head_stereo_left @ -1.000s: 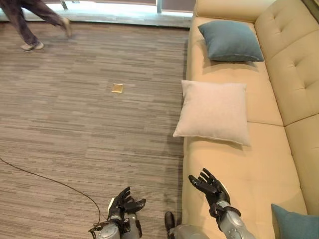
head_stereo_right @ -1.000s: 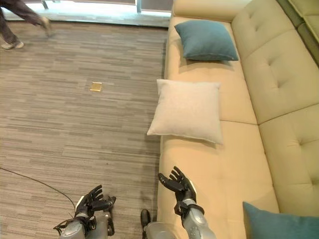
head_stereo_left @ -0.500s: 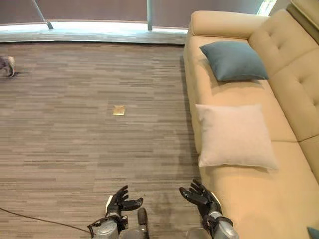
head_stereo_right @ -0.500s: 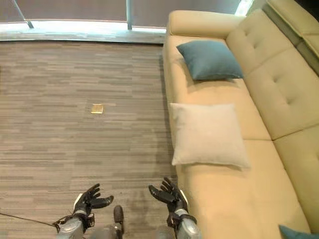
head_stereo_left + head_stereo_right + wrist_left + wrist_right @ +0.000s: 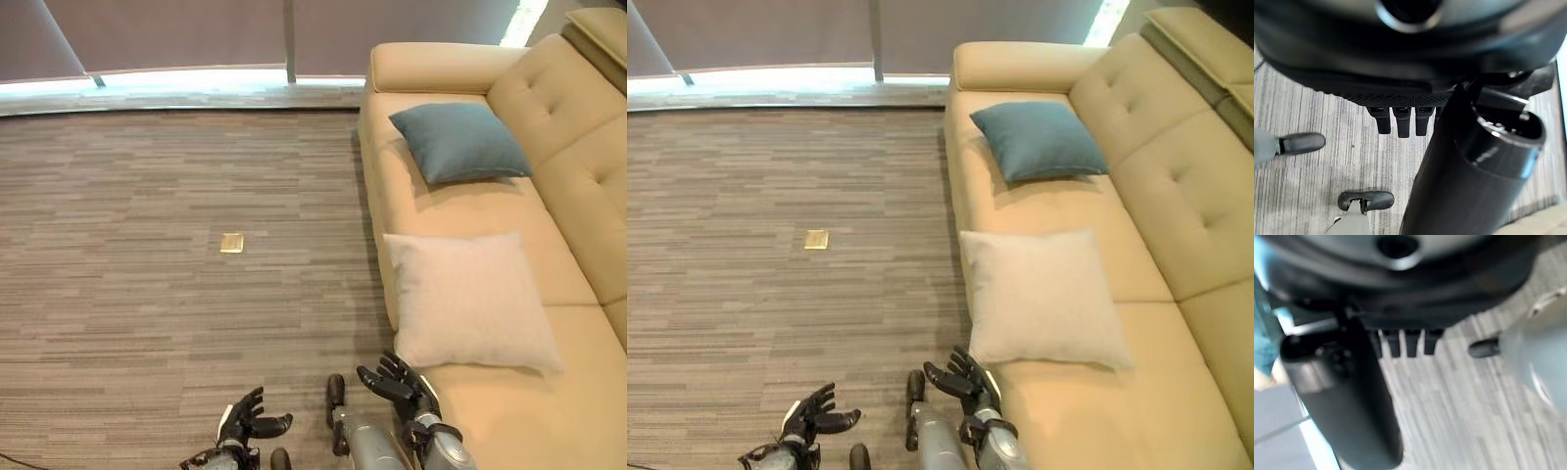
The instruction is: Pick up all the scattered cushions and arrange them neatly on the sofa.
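Both the left hand [image 5: 243, 427] and right hand [image 5: 400, 384] hang released, empty; beyond the right hand, a cream cushion [image 5: 470, 299] and a teal cushion [image 5: 460, 142] already lie on the sofa [image 5: 573, 186], not yet neatly arranged.

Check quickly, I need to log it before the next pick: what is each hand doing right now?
Left hand: open, holding nothing, over the floor.
Right hand: open, holding nothing, by the sofa's front edge.

No text, label, number or sign can be read anywhere in these views.
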Controlling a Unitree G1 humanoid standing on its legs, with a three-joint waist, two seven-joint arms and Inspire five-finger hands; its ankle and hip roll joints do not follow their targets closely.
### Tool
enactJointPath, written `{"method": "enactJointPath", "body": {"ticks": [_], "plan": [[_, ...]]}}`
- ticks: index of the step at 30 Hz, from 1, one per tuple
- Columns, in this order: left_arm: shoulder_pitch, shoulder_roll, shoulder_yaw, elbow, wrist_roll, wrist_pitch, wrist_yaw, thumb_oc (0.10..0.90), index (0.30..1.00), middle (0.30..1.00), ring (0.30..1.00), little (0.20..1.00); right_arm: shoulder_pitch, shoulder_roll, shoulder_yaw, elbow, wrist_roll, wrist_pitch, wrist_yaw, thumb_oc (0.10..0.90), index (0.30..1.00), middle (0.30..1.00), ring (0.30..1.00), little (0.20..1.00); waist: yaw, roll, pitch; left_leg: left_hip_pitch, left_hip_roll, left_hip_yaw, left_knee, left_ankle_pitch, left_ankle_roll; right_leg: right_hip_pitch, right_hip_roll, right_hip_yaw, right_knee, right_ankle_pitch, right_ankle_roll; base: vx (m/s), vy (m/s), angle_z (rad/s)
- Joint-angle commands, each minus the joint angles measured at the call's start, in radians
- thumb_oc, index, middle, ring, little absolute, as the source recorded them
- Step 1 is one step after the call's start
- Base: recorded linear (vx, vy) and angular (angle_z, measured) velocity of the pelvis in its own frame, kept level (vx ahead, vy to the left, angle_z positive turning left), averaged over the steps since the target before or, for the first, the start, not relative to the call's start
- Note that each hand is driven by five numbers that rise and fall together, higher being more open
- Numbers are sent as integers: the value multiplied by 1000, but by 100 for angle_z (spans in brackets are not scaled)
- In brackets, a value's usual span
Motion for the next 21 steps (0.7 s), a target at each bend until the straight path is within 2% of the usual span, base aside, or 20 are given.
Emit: {"method": "enactJointPath", "body": {"ticks": [1, 2, 3, 4, 5, 6, 7, 8, 9, 10, 13, 15, 16, 18, 19, 20, 21], "plan": [[-28, 8, 16, -81, 23, -55, -17, 800, 900, 900, 900, 900, -26, -30, -4, -107, -4, -69, 18, 800, 900, 900, 900, 900, -36, 27, -30, 75, -62, 44, 119, -83, -36, 60, 20, 30, 14, -38, -24, 351, -91, 12], [-28, 6, 13, -74, 22, -55, -19, 800, 900, 900, 900, 900, -26, -36, -3, -110, -7, -69, 20, 800, 900, 900, 900, 900, -39, 32, -34, 67, -52, 54, 162, -63, -58, 76, 24, 28, 17, -51, -33, 343, -118, 15], [-26, 4, 10, -72, 25, -56, -18, 800, 900, 900, 900, 900, -25, -41, 0, -120, -15, -72, 26, 800, 900, 900, 900, 900, -45, 33, -39, 46, -36, 79, 259, -7, -100, 109, 36, 37, 11, -62, -46, 211, -83, 12], [-26, 4, 10, -72, 25, -56, -18, 800, 900, 900, 900, 900, -25, -41, 0, -120, -16, -72, 26, 800, 900, 900, 900, 900, -47, 32, -42, 43, -38, 78, 258, -5, -100, 107, 34, 37, 9, -60, -46, 269, -217, 11], [-33, 14, 16, -85, 22, -55, -16, 800, 900, 900, 900, 900, -33, -58, 1, -137, -38, -78, 26, 800, 900, 900, 900, 900, -32, -2, -31, -76, 19, 115, 542, 109, -141, 164, 47, 68, -4, -79, -72, 151, -169, 5], [-34, 15, 16, -85, 22, -55, -16, 800, 900, 900, 900, 900, -33, -58, 1, -137, -38, -78, 26, 800, 900, 900, 900, 900, -34, -4, -34, -80, 17, 114, 540, 113, -140, 161, 44, 67, -5, -77, -72, 304, -279, -15], [-42, 19, 19, -98, 11, -58, 2, 800, 900, 900, 900, 900, -45, -82, 1, -148, -60, -84, 12, 800, 900, 900, 900, 900, -5, -28, -11, -150, 17, 116, 726, 141, -130, 201, 57, 111, -4, -94, -93, 143, -112, -46], [-42, 20, 20, -98, 11, -58, 2, 800, 900, 900, 900, 900, -45, -82, 1, -148, -60, -84, 12, 800, 900, 900, 900, 900, -6, -31, -14, -153, 13, 116, 723, 145, -130, 199, 54, 111, -5, -92, -93, 223, -174, -86], [-49, 19, 19, -106, 8, -59, 9, 800, 900, 900, 900, 900, -47, -89, -4, -150, -65, -83, 3, 800, 900, 900, 900, 900, 5, -50, -8, -207, 30, 133, 795, 131, -115, 213, 48, 134, -4, -96, -101, 144, -92, -82], [-53, 18, 22, -117, 1, -60, 17, 800, 900, 900, 900, 900, -45, -90, -8, -155, -64, -82, -7, 800, 900, 900, 900, 900, 15, -58, -3, -247, 53, 152, 812, 96, -92, 229, 49, 155, 0, -107, -106, 208, -88, -85], [-49, 14, 27, -137, -15, -59, 27, 800, 900, 900, 900, 900, -47, -85, -13, -149, -58, -83, -21, 800, 900, 900, 900, 900, 34, -65, -6, -320, 60, 124, 727, 49, -52, 251, 56, 235, 8, -126, -104, 231, 51, -64], [-40, 10, 34, -144, -22, -58, 28, 800, 900, 900, 900, 900, -52, -82, -15, -143, -61, -85, -23, 800, 900, 900, 900, 900, 43, -60, -9, -309, 71, 76, 590, 27, -42, 273, 62, 282, 6, -136, -91, 288, 147, -87], [-38, 10, 37, -145, -26, -56, 30, 800, 900, 900, 900, 900, -54, -81, -17, -138, -64, -85, -24, 800, 900, 900, 900, 900, 49, -56, -13, -297, 72, 44, 478, 23, -39, 281, 64, 304, 7, -141, -84, 320, 191, -106], [-36, 3, 37, -138, -43, -55, 38, 800, 900, 900, 900, 900, -61, -83, -25, -125, -64, -89, -29, 800, 900, 900, 900, 900, 61, -48, -23, -290, 67, -56, 274, 55, -53, 305, 66, 356, 2, -159, -71, 293, 179, -101], [-36, 3, 37, -138, -43, -55, 38, 800, 900, 900, 900, 900, -61, -83, -25, -125, -64, -89, -29, 800, 900, 900, 900, 900, 61, -48, -24, -290, 67, -56, 274, 55, -53, 305, 66, 356, 2, -159, -71, 338, 212, -105], [-41, -5, 35, -131, -53, -55, 44, 800, 900, 900, 900, 900, -61, -82, -36, -117, -63, -89, -30, 800, 900, 900, 900, 900, 64, -36, -24, -309, 94, -143, 165, 124, -72, 323, 71, 400, 11, -175, -68, 304, 214, -88], [-44, -7, 34, -130, -56, -55, 48, 800, 900, 900, 900, 900, -60, -81, -41, -114, -65, -89, -34, 800, 900, 900, 900, 900, 69, -31, -26, -324, 98, -187, 124, 146, -74, 333, 70, 425, 12, -180, -64, 408, 297, -79]]}}
